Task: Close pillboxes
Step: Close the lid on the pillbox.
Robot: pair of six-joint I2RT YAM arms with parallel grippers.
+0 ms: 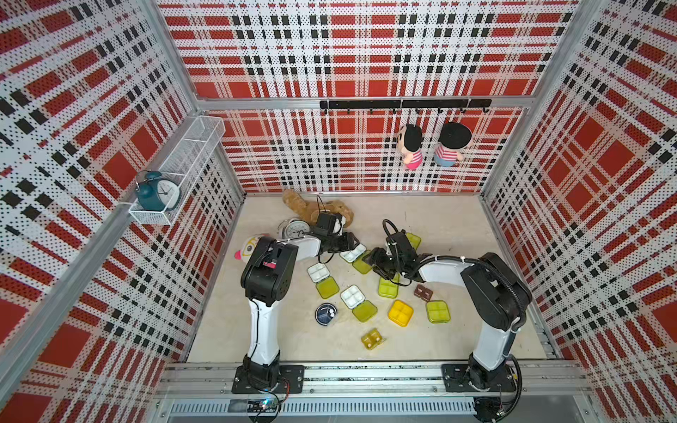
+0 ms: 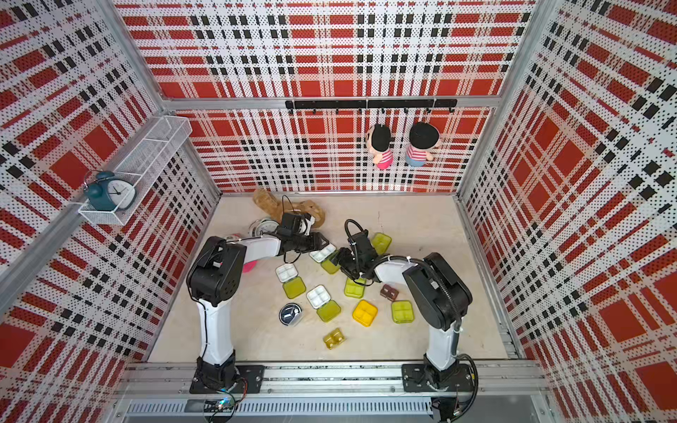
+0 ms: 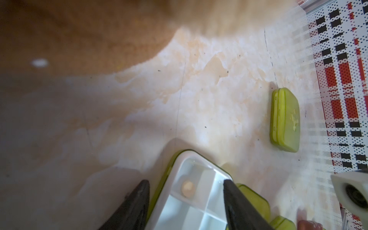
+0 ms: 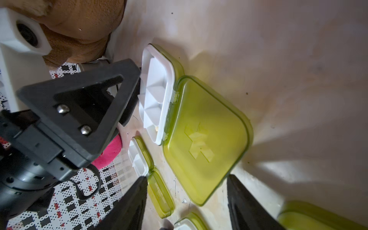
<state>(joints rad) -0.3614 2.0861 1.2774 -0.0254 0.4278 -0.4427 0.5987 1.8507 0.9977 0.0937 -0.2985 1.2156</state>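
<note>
Facing each other across the open pillbox [image 1: 354, 252] on the table [image 1: 443, 234], we had both grippers parted and empty: left gripper [image 3: 186, 181] astride its white tray [image 3: 191, 211], right gripper [image 4: 187, 178] nearest its flat lime-green lid [image 4: 205, 129].

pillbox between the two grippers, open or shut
Open: the pillbox shows its bare white tray, and its green lid lies swung back on the table beside it.

Bare floor [image 1: 450, 219] is left in front of the yellow box [image 1: 400, 313], toward the front right corner. In front of it, passage is narrowed only by the amber box [image 1: 373, 338]. Behind it and to its left, the way is blocked by open boxes [image 1: 352, 296], the left gripper [image 1: 352, 244], the right gripper [image 1: 375, 262] and the teddy [image 1: 311, 210].
</note>
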